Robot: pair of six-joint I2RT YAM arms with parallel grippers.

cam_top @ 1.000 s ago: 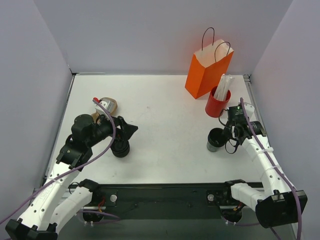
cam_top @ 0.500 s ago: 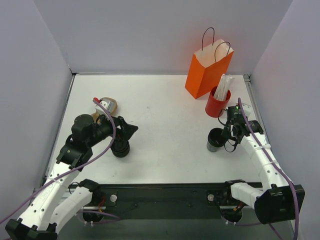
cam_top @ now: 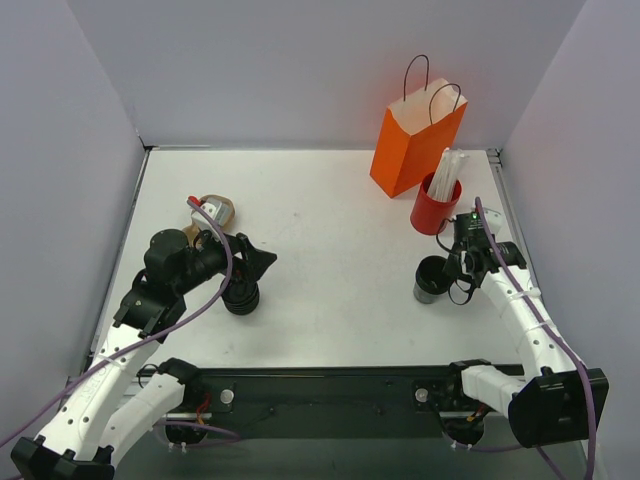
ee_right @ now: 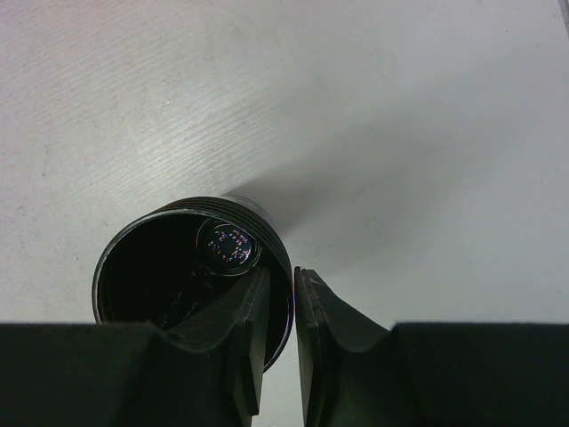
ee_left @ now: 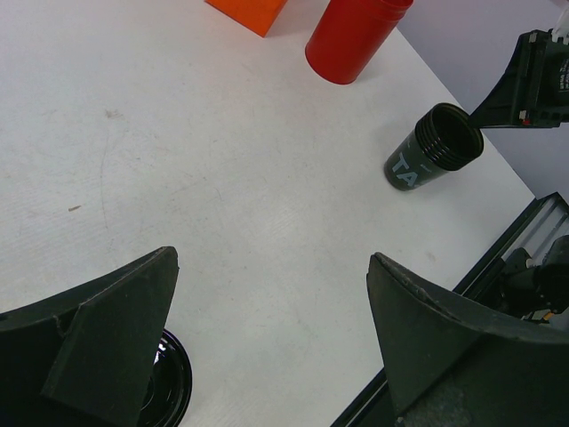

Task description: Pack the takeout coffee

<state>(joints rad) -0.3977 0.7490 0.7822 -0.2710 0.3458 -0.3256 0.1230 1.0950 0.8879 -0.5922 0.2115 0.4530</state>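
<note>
While the right hand [ee_right: 280,285] pinches its rim, one finger inside, one outside, the takeout coffee [cam_top: 431,279] stands upright on the bench [cam_top: 330,230] at 4 o'clock: dark grey-black, open-topped, ribbed black lip, white lettering. Fingers of the left hand [cam_top: 255,262] stand wide apart, empty.

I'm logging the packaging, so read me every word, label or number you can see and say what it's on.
"TA": white letters on the takeout coffee cup's side; the rest is turned away.
Inside the cup's bottom, a round stamp: too small to read.
On the brown item at the left, a white label: too blurred to read.
No print visible on the orange paper bag or the red cup.
</note>
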